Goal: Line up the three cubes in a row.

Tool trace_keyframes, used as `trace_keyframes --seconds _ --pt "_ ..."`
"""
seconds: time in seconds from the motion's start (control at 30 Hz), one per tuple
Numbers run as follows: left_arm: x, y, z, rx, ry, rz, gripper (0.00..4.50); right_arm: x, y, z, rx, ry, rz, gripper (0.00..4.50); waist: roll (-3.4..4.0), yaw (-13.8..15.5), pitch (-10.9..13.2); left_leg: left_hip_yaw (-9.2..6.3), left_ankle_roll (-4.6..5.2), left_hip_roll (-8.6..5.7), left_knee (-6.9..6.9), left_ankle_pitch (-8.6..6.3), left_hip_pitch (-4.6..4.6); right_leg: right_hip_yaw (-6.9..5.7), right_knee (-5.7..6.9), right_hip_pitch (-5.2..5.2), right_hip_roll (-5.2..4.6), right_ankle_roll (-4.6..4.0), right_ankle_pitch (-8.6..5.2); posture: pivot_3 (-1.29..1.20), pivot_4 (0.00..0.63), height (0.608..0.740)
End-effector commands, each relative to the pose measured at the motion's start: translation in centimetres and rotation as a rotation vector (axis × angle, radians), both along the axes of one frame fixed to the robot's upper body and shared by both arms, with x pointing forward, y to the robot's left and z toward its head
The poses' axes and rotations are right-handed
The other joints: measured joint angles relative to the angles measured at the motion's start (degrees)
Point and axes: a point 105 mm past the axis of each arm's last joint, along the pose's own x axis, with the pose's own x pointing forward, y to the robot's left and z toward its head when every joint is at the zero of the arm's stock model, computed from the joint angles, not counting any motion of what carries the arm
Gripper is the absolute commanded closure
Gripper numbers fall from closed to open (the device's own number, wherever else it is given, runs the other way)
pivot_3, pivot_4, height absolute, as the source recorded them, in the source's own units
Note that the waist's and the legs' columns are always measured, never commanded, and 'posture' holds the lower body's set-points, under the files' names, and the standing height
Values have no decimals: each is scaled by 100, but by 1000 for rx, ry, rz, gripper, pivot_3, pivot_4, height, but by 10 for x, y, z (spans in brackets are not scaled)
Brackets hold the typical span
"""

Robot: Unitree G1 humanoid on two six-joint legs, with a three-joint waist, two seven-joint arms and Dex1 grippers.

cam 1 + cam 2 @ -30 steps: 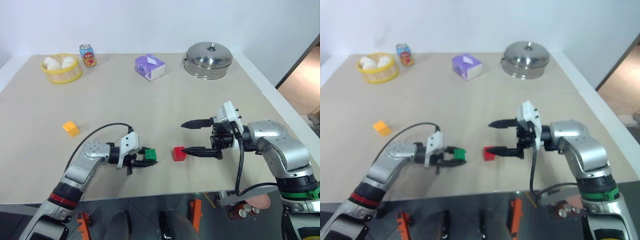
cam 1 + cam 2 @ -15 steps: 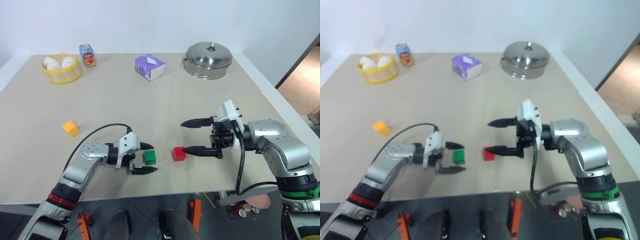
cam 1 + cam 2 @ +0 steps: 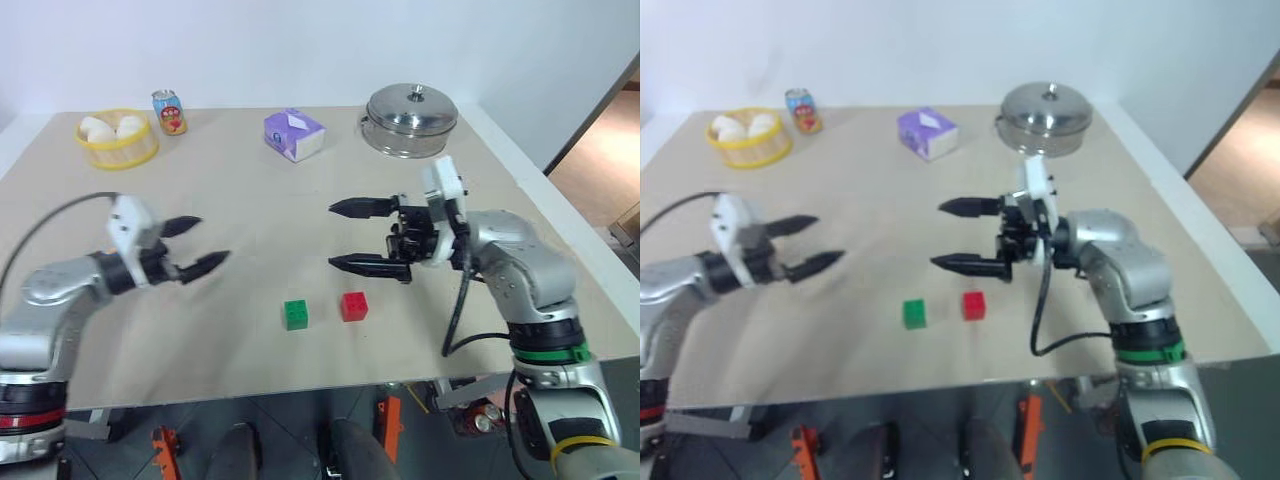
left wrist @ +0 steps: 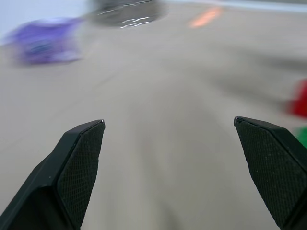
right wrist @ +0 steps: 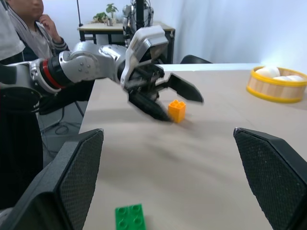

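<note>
The green cube point(image 3: 295, 314) and the red cube point(image 3: 353, 306) sit side by side on the table point(image 3: 470, 180) near its front edge, a small gap between them. The orange-yellow cube point(image 5: 176, 110) stands farther left; in the right wrist view it shows just behind my left gripper. My left gripper point(image 3: 213, 238) hovers open and empty above the table, well left of the green cube. My right gripper point(image 3: 330, 235) hangs open and empty above the table, behind the red cube, pointing left.
Along the table's far edge stand a yellow basket point(image 3: 117, 140) of white round things, a soda can point(image 3: 169, 111), a purple tissue box point(image 3: 295, 134) and a lidded steel pot point(image 3: 411, 120). A person point(image 5: 29, 19) sits beyond the table's left side.
My left gripper opened, let go of the green cube, and swung up and away to the left. My right gripper rose a little and drifted left. The head view shifted too.
</note>
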Motion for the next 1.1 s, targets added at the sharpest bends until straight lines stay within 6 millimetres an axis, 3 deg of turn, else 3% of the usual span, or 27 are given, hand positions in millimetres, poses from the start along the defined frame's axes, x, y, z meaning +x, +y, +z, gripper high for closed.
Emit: trace_keyframes --seconds 0.03,0.37,0.5,0.7,0.87,1.03,1.1 --pt "2 37 12 -19 -47 112 40 3 11 10 21 -58 23 0 0 1 0 3 0 0 0 0 -1 1 0 -1 -2 0 0 0 150 740" --pt "9 91 -13 45 59 160 40 1 25 8 25 -63 69 0 -5 79 -3 6 -2 3 -5 -1 -16 -5 -1 -17 -4 -4 -3 0 150 740" --pt "16 104 -22 56 100 173 40 -2 25 7 24 -62 71 0 -5 93 -3 8 -2 6 -5 -1 -16 -9 0 -17 -4 -8 -2 0 150 740" --pt "25 102 -53 127 211 134 40 -4 22 6 24 -64 56 0 -7 98 -4 13 -2 7 -3 -1 -21 -10 0 -21 -4 -8 -2 0 150 740" --pt "32 103 -63 164 228 147 40 -4 21 7 29 -68 39 0 -8 96 -5 12 -2 8 -3 -1 -25 -11 1 -25 -3 -9 -2 0 150 740" --pt "35 100 -63 153 223 143 1474 -7 19 7 34 -69 34 0 -9 98 -5 11 -2 8 -1 -1 -26 -12 3 -24 -4 -9 -2 0 150 740" --pt "36 100 -65 157 225 142 2243 -7 19 8 36 -69 32 0 -9 95 -6 12 -2 8 0 -1 -27 -12 3 -25 -4 -9 -1 0 150 740"
